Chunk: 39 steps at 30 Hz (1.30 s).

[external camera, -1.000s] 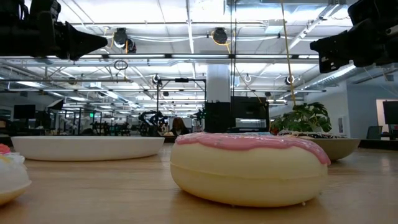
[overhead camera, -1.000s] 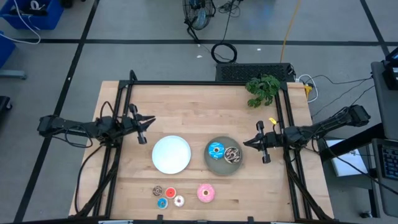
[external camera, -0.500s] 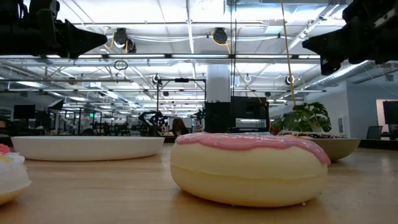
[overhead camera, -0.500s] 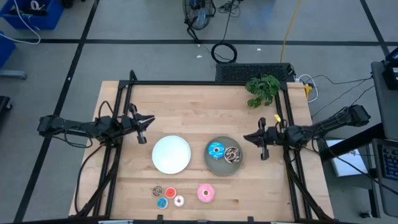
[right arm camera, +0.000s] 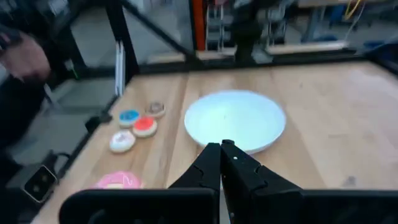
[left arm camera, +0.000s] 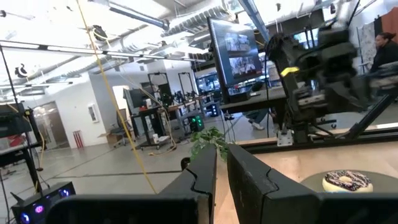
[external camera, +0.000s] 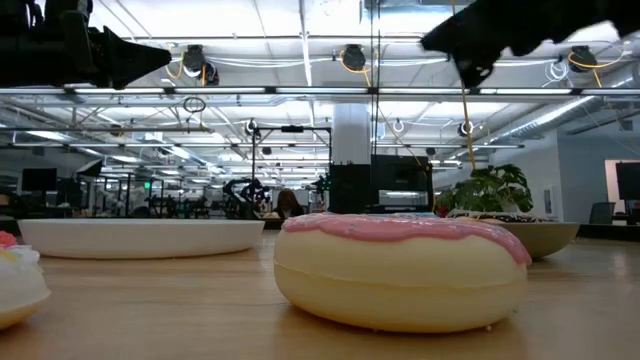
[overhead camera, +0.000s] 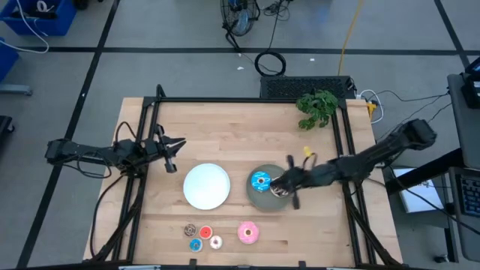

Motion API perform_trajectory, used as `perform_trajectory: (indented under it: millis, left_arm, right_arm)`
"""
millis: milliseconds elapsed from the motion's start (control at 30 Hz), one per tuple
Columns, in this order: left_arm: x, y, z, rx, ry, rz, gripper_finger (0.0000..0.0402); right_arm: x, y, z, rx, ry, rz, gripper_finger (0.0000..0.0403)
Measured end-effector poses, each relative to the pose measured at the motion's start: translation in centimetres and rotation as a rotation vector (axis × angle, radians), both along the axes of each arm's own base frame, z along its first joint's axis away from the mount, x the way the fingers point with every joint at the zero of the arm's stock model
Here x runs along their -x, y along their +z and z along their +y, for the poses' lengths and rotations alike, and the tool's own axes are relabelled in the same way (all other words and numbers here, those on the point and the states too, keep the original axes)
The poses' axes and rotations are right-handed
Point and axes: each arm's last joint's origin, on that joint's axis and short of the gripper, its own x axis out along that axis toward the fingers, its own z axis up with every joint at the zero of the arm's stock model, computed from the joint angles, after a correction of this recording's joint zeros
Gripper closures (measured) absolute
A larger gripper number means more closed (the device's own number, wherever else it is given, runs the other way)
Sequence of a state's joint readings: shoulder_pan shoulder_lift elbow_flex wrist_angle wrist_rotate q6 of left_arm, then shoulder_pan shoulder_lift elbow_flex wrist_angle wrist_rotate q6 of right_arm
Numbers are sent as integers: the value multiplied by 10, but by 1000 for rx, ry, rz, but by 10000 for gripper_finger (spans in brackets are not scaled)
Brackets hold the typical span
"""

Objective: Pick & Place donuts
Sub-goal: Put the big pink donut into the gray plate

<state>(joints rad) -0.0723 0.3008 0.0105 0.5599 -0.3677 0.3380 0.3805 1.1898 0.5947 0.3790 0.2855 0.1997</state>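
In the high view the blue donut (overhead camera: pixel 261 180) and the dark brown sprinkled donut (overhead camera: pixel 280 187) lie in the grey plate (overhead camera: pixel 259 199). The pink donut (overhead camera: pixel 248 232) rests on the table near its near edge, big in the low view (external camera: pixel 400 270). Left of it lie the tiny brown (overhead camera: pixel 190 229), red (overhead camera: pixel 205 232), blue (overhead camera: pixel 196 244) and white (overhead camera: pixel 216 241) donuts. My right gripper (overhead camera: pixel 285 182) hangs shut above the grey plate's right side, high over the table (external camera: pixel 455 45). My left gripper (overhead camera: pixel 180 145) waits in the air at the table's left, open by a narrow gap (left arm camera: pixel 221 155).
A white plate (overhead camera: pixel 206 186) sits left of the grey one, also seen ahead of the right fingers (right arm camera: pixel 236 118). A green plant (overhead camera: pixel 318 109) stands near the far right corner. A black frame (overhead camera: pixel 247 100) runs along the table's far and side edges.
My right gripper has travelled from the table's right edge toward the left and slightly toward the near edge, and now hangs over the grey plate's right side beside the sprinkled donut. The donuts and plates have stayed where they were.
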Motion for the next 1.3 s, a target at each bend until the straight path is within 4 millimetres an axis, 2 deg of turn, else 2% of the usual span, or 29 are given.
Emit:
perform_trajectory:
  millis: [100,167,300,433,567,700,800,933,1133,1300]
  left_arm:
    - [0,0,0,-14,3,5,355]
    - [0,0,0,-22,6,8,355]
    - [0,0,0,-24,7,10,355]
    - [0,0,0,-25,7,12,355]
    - [0,-1,0,-22,6,15,355]
    - [0,-1,0,-16,4,14,355]
    - [0,-1,0,-1,0,9,355]
    - [0,-1,0,-2,0,10,355]
    - [0,-1,0,-9,2,11,355]
    - [0,-1,0,-7,2,11,355]
  right_arm:
    - [-39,8,15,55,1,131,403]
    - [-66,20,25,91,2,191,403]
    - [-112,37,42,131,0,311,403]
    - [-143,54,56,124,47,410,403]
    - [-166,42,67,107,117,483,403]
    - [-175,16,76,135,165,542,401]
    - [-176,6,78,146,157,579,383]
    - [-174,4,81,112,197,607,326]
    - [-168,4,97,134,218,592,221]
    - [-164,-5,99,175,139,572,183]
